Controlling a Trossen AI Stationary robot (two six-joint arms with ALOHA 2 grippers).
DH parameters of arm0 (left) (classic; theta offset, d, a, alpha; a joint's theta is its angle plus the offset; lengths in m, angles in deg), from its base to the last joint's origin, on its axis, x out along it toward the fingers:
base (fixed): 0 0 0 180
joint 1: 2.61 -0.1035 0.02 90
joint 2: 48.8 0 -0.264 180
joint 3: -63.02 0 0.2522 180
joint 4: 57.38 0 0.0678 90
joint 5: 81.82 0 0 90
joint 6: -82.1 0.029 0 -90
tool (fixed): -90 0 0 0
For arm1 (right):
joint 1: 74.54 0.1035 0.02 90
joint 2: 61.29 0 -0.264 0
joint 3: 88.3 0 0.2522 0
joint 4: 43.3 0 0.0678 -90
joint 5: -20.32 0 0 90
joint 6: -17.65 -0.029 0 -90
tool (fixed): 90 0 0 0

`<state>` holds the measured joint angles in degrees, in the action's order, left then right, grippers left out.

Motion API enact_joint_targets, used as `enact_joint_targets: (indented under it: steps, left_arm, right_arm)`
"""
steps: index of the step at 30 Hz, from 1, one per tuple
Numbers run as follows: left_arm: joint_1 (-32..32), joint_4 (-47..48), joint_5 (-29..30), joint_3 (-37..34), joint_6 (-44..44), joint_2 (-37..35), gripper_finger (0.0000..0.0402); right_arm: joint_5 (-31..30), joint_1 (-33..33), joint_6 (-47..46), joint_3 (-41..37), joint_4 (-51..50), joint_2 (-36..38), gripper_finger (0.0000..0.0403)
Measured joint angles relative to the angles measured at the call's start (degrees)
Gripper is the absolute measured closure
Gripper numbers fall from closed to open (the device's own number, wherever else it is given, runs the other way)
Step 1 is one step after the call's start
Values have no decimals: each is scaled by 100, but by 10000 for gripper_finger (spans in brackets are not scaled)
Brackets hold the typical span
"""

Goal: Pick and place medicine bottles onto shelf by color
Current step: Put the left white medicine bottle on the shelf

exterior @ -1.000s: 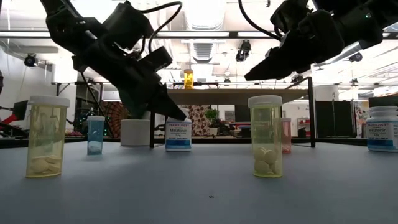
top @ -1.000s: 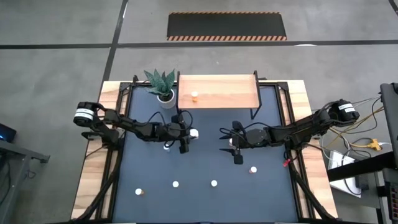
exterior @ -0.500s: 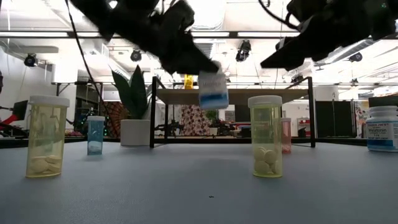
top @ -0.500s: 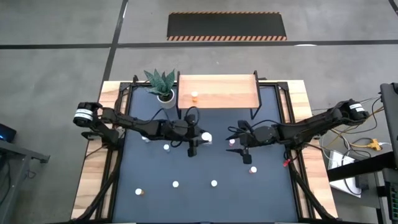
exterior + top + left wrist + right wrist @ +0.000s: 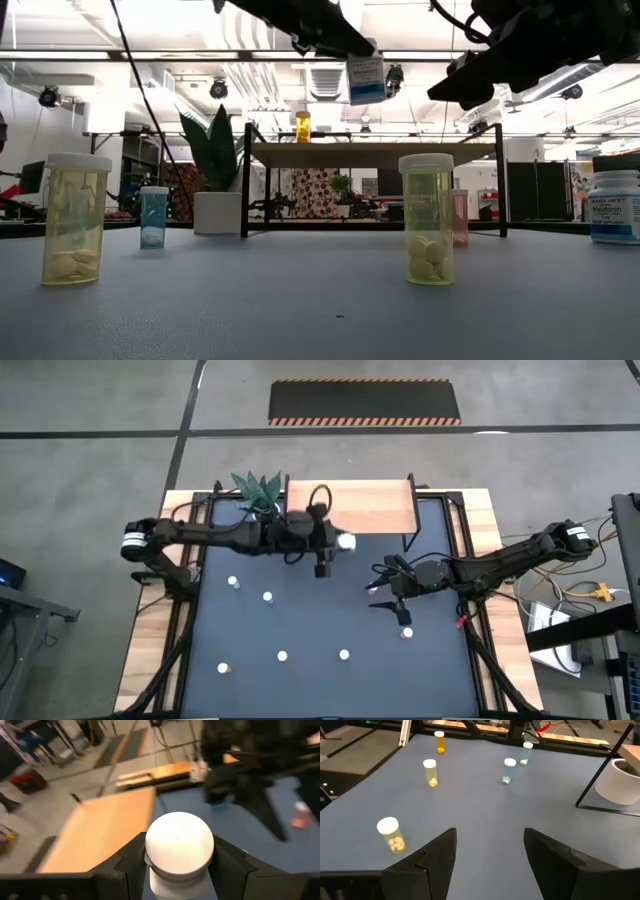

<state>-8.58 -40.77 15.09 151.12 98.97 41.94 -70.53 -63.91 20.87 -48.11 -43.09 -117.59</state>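
Grey concrete floor [image 5: 90, 450], striped black mat [image 5: 365, 402]; ceiling lights [image 5: 220, 88], perhaps an open workshop.

- Dark blue tabletop with wooden edges [image 5: 330, 625] fills the frame's centre, small white-capped bottles [image 5: 282, 656] scattered across its lower half.
- Light-wood shelf board [image 5: 372, 508] at upper centre carries one orange bottle [image 5: 302, 127].
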Motion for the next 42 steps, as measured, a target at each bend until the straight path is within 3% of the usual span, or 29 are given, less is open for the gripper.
enact_joint_targets:
  steps: [10,20,42]
  left_arm:
    - [-829,-46,-557,52,6,12,249]
    - [-985,-146,-638,280,69,655,249]
    - [-1197,-230,-645,275,185,802,224]
  right_arm:
    - [106,0,-22,0,60,41,179]
    - [105,0,-66,0,138,40,179]
    - [88,0,-251,-20,129,40,179]
